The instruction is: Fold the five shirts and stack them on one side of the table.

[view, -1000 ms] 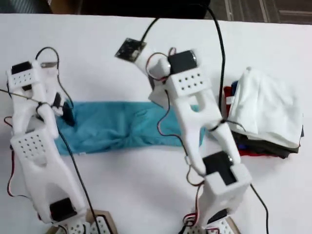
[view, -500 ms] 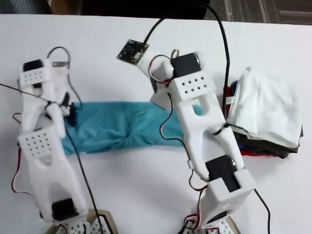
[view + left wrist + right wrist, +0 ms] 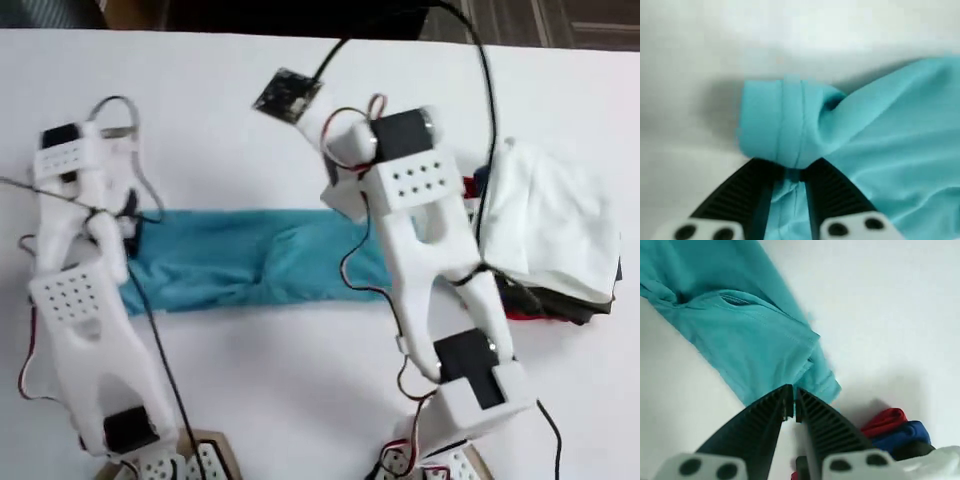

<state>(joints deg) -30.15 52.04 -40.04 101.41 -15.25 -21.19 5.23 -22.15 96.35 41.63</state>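
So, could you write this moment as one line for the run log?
left gripper: shut on teal shirt end | right gripper: shut, at its other end | folded stack: beside right arm

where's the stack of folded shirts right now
In the high view the stack of folded shirts sits at the right of the table, white one on top, just past the teal shirt.
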